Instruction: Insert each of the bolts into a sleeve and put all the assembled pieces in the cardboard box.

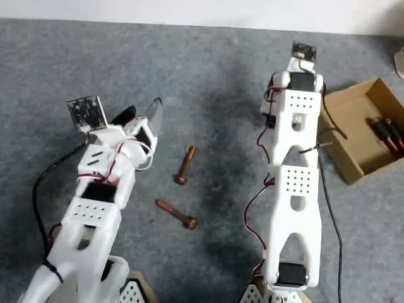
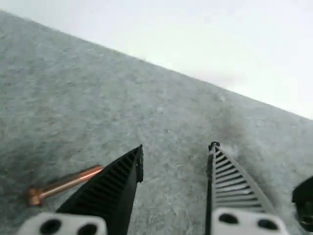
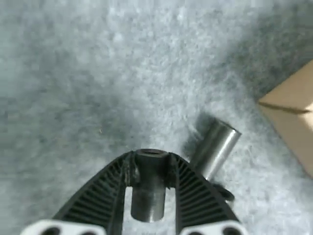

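On the surface (image 1: 221, 82) we find the upper bolt (image 1: 186, 165) and lower bolt (image 1: 177, 214) mid-frame. The cardboard box (image 1: 356, 139) sits at the right edge, apparently holding assembled pieces (image 1: 388, 132). One sleeve (image 3: 149, 196) sits within the right pincer (image 3: 149, 157), the loose sleeve (image 3: 215, 147) just beside.

Work surface: grey, felt-like fibrous table covering (image 1: 208, 76), mottled, with darker shadow patches. It runs across the whole table. Along its far edge lies a plain white strip of background (image 1: 189, 11), meeting it in a straight line. At the right edge, far side: small pale beige rounded object (image 1: 399, 63), cut by the frame; identity cannot be told.
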